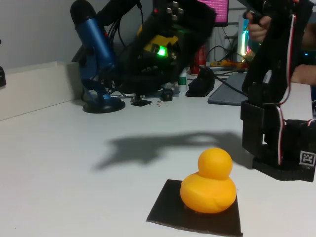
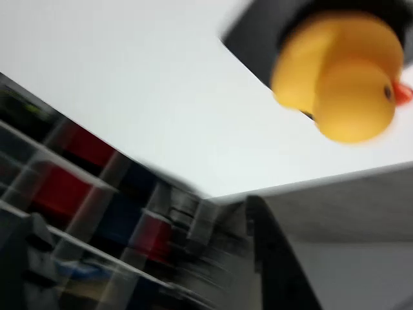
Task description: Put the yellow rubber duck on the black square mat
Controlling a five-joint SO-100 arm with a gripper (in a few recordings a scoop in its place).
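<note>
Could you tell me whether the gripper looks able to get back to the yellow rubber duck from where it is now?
Probably yes: the yellow rubber duck sits uncovered on the black square mat, with bare table around it and nothing above it.

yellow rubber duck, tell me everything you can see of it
The yellow rubber duck is small, glossy and orange-yellow, with a round head over a plump body; it looks like smooth rubber. In the wrist view an orange beak and a small dark eye show at its right side. It sits upright on the black square mat, toward the mat's right part in the fixed view, on the white table. Nothing but the mat touches it.
</note>
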